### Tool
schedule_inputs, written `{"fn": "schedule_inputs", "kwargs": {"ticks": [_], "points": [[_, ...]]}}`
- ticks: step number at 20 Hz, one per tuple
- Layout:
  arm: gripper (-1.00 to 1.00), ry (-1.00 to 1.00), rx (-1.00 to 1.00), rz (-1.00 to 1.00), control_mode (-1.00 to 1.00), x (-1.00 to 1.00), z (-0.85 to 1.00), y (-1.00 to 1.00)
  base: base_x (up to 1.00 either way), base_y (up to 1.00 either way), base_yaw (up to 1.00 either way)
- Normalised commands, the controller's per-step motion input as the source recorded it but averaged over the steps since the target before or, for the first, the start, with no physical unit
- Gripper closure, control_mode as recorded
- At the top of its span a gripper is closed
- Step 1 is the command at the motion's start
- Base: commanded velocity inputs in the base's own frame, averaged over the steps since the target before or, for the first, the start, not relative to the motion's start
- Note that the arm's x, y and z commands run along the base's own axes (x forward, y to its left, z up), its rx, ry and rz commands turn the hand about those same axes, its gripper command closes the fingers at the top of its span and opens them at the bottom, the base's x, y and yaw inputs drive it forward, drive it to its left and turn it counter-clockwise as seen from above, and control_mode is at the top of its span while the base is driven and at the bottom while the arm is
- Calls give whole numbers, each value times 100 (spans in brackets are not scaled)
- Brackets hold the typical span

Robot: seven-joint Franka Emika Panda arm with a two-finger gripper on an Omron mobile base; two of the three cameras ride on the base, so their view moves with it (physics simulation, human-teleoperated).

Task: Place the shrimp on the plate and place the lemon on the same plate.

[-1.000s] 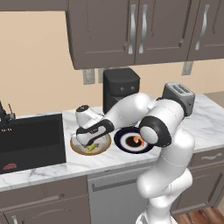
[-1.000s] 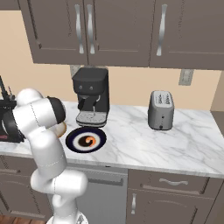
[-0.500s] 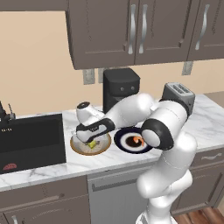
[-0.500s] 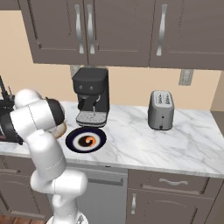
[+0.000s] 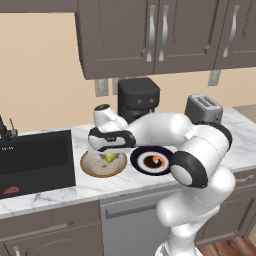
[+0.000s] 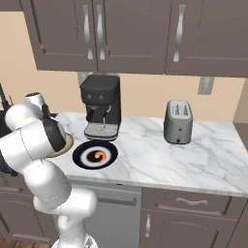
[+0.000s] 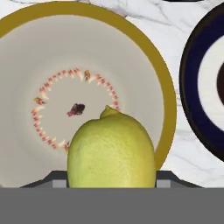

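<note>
The lemon (image 7: 111,151) sits between my fingers, its pointed tip facing away from my hand camera, and it hangs just above the tan-rimmed cream bowl (image 7: 164,100). In the left base view the lemon (image 5: 110,157) shows as a small yellow-green spot under my end effector (image 5: 111,150), over the bowl (image 5: 90,167). My end effector is clamped on the lemon, the fingers partly apart around its width.

The shrimp (image 5: 157,160) lies curled and orange in the middle of the plate (image 5: 140,156), which has a wide navy-black rim and a pale ring around a dark centre. The right base view shows the shrimp (image 6: 99,155) on the plate (image 6: 110,153) as well. In my hand camera the plate's dark rim (image 7: 194,92) stands just beside the bowl's rim, with a narrow strip of marble between them.

The bowl's inside is pale, with a ring of small red and white marks and a dark speck near its centre.

Both dishes rest on the white marble tabletop (image 6: 150,162). Behind the plate stands a black coffee machine (image 6: 101,106), and further along the tabletop a silver toaster (image 6: 178,121). Beside the bowl, on the far side from the plate, is a dark sink (image 5: 35,157). Dark wood cabinets (image 6: 135,34) hang on the wall above.
</note>
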Motion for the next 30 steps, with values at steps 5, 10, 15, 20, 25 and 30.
{"fn": "schedule_inputs", "kwargs": {"ticks": [5, 10, 15, 20, 25, 30], "points": [[100, 0, 11, 2, -100, -36, 31, -62, 0, 0, 0], [100, 0, 11, 1, -100, -34, 21, -69, 0, 0, 0], [100, 0, 12, 0, -100, -22, 7, -74, 0, 0, 0], [100, -1, 5, 0, -100, -18, 1, -69, 0, 0, 0], [100, 0, 0, 0, -100, 7, -6, -38, 0, 0, 0], [100, 5, 0, 2, -100, 36, -16, -17, 0, 0, 0]]}}
